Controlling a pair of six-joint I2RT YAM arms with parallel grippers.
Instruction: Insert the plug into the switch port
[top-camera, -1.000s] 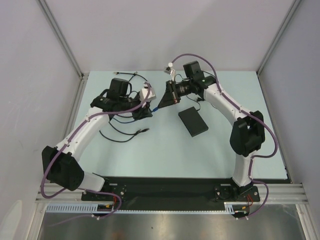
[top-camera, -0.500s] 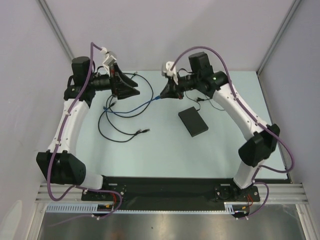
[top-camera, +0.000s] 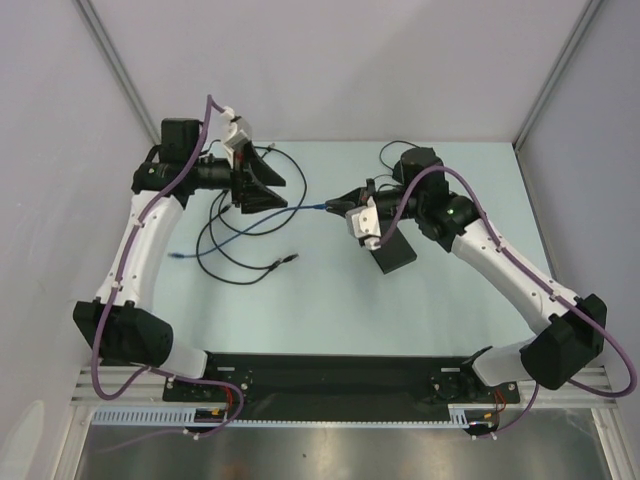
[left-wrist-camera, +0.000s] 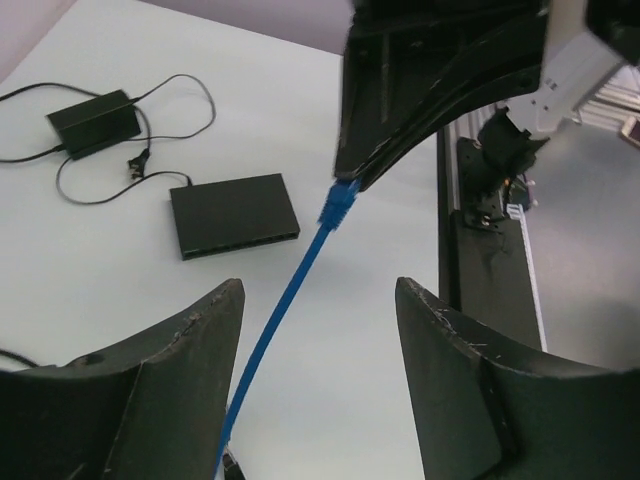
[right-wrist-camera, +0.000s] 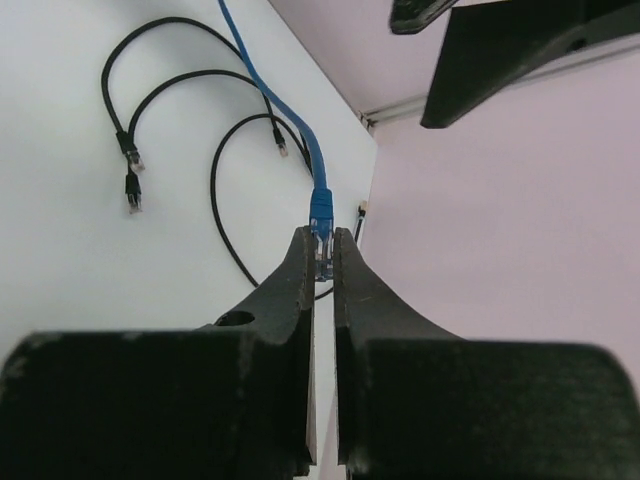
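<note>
Right pincer: clenched on the blue plug, held in the air.
Left pincer: released, grasping nothing.
Switch: flat on the counter, apart from the plug.
Left to do: the approach and the insertion.

One camera looks down from above and behind the arm bases over the whole table. The left wrist camera faces across it toward the switch; the right sits close on the blue plug, seen in all three.
</note>
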